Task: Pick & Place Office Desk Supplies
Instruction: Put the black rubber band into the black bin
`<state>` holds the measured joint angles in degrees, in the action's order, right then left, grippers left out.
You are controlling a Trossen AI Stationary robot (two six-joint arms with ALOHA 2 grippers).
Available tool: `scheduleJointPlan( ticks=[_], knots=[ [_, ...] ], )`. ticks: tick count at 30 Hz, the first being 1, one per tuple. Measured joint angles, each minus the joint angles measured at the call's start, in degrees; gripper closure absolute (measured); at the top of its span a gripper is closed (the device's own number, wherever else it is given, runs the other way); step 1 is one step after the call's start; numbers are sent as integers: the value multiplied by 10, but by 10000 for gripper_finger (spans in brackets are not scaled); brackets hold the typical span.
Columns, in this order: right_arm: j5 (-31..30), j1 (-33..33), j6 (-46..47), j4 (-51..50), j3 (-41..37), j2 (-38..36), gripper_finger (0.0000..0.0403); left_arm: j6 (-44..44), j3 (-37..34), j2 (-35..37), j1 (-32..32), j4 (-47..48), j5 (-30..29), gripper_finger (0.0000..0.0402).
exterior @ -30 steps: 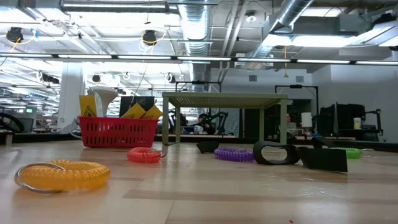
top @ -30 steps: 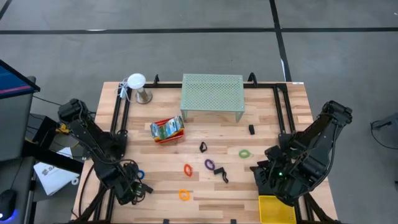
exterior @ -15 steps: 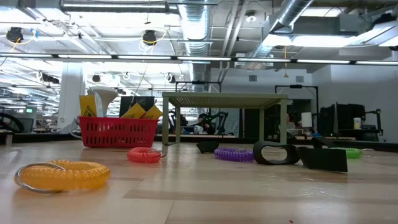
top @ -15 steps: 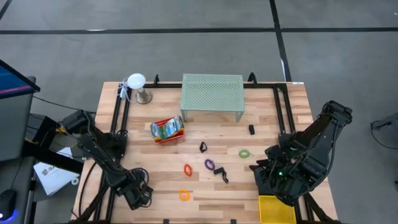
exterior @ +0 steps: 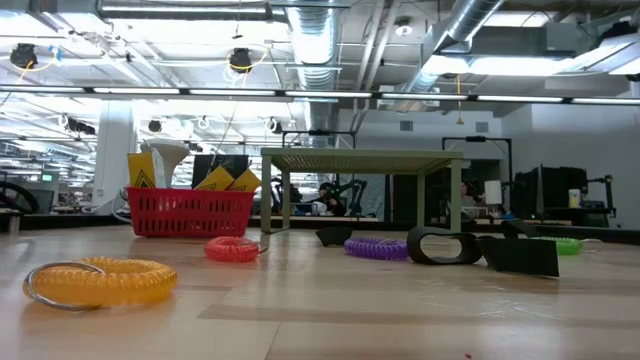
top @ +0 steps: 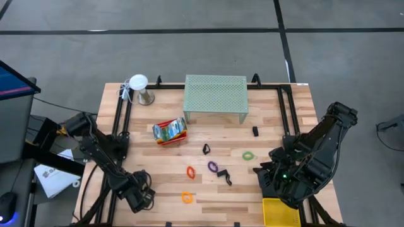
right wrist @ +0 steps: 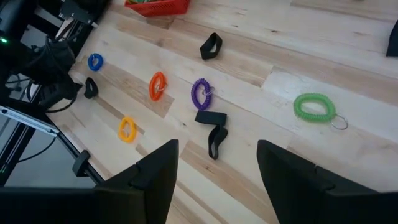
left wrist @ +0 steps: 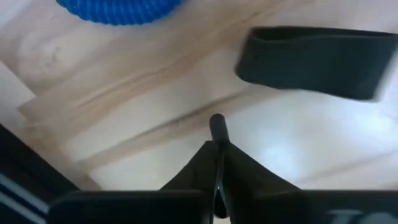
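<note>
Fingers of our left gripper [left wrist: 217, 124] are pressed together with nothing between them, hovering low at the near left corner of the table [top: 164, 161]; from its wrist we see a black clip [left wrist: 317, 61] and a blue coiled loop [left wrist: 118, 9] lying just ahead on the wood, neither one touched. Our right gripper [right wrist: 214, 165] waits at the near right, fingers spread wide and holding nothing, high over the table, beyond the yellow tray [top: 280, 211] at the table's near right corner. Closest to the front edge among the supplies lies the yellow-orange loop [top: 187, 197], large in the low view at the left. Past it come the orange-red loop [top: 190, 171], the purple loop [top: 213, 167] and two black clips [top: 225, 176] lying together just beside the purple one. To the right of these, well apart, sits the green loop [top: 249, 155]. Farther in, another black clip [top: 206, 149] lies near the table's middle, and one more small black clip [top: 255, 131] rests beyond the green loop. Left of centre stands the red tray [top: 170, 132] with yellow-green boxes inside. At the far side we see the mint-green mesh shelf [top: 215, 96] standing on its legs, and at the far left corner a white-topped stand [top: 140, 88].
</note>
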<state>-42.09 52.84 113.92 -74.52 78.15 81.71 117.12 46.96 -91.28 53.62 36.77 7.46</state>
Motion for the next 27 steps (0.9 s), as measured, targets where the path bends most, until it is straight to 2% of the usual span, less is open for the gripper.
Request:
scheduleJointPlan(
  ticks=[4, 8, 11, 16, 22, 27],
  knots=[
    [-2, 0, -5, 6, 0, 0, 188, -26, 0, 54, -14, 0, -34, 397],
    [-13, 0, -41, 31, 0, 0, 188, -88, 0, 128, -47, -29, -142, 398],
    [-47, -1, -73, 70, 0, 0, 188, -149, 1, 177, -87, -72, -222, 399],
    [-90, -9, -96, 129, 0, 0, 188, -305, 1, 219, -180, -239, -328, 400],
    [-95, -49, -181, 233, 0, 0, 188, -476, 1, 189, -293, -518, -342, 400],
    [-97, -89, -308, 372, 0, 0, 188, -516, 2, 124, -344, -721, -306, 400]
  ],
)
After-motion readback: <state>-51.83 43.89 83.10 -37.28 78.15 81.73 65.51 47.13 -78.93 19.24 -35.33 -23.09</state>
